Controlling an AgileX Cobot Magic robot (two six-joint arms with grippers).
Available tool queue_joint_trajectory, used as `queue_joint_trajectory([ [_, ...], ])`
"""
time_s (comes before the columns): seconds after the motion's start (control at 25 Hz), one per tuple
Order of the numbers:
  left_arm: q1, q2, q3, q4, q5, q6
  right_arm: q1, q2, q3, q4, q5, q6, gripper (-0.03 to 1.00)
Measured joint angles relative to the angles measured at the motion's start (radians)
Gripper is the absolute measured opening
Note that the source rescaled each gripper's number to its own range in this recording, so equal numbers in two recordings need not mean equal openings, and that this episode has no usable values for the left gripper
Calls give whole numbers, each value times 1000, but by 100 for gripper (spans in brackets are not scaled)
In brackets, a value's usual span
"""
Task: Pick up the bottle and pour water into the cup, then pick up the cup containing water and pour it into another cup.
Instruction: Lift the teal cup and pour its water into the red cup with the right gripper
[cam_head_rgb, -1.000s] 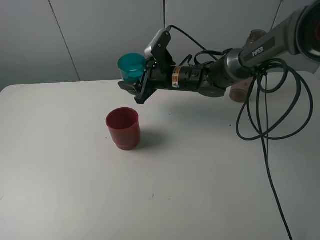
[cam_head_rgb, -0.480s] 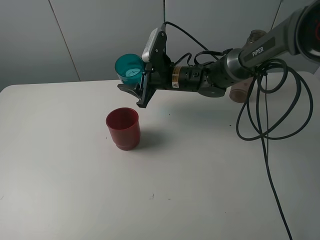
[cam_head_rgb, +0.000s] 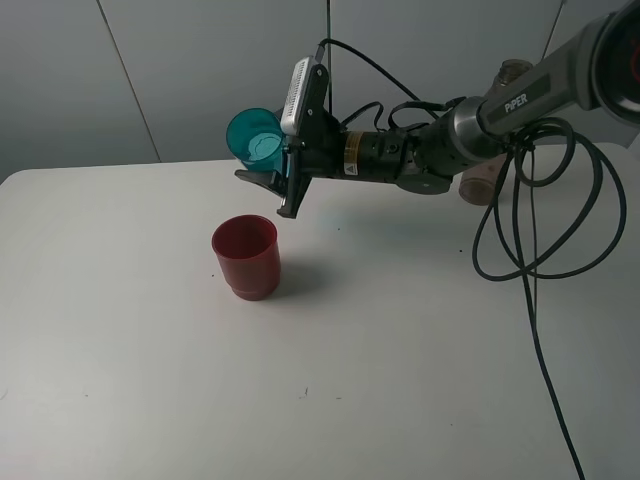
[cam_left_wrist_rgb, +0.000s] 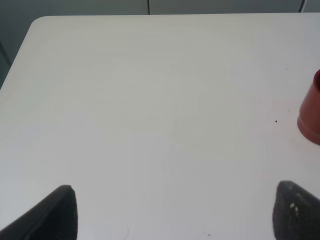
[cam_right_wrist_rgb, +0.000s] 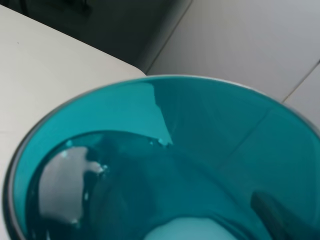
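My right gripper (cam_head_rgb: 268, 165) is shut on the translucent teal cup (cam_head_rgb: 254, 137) and holds it in the air, tilted over to the left, above and behind the dark red cup (cam_head_rgb: 245, 256). The red cup stands upright on the white table (cam_head_rgb: 150, 350). The right wrist view is filled by the teal cup's inside (cam_right_wrist_rgb: 165, 165), with a little water low in it. The left gripper's two dark fingertips (cam_left_wrist_rgb: 57, 212) stand wide apart over bare table, with the red cup's edge (cam_left_wrist_rgb: 311, 112) at the side. The smoky bottle (cam_head_rgb: 490, 180) stands behind the right arm, mostly hidden.
A black cable (cam_head_rgb: 525, 230) loops down from the right arm over the table's right side. A grey wall rises behind the table's far edge (cam_head_rgb: 120, 168).
The right wrist has rolled further, tipping the teal cup more to the left, mouth turning outward. The red cup and the bottle have not moved.
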Motion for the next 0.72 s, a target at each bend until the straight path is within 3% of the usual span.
queue_joint_trajectory([
  [0.2, 0, 0, 0, 0, 0, 0, 2, 0, 0, -4, -44, -142, 3],
  [0.52, 0, 0, 0, 0, 0, 0, 15, 0, 0, 35, -30, -404, 3],
  [0.72, 0, 0, 0, 0, 0, 0, 15, 0, 0, 75, -30, -506, 3],
])
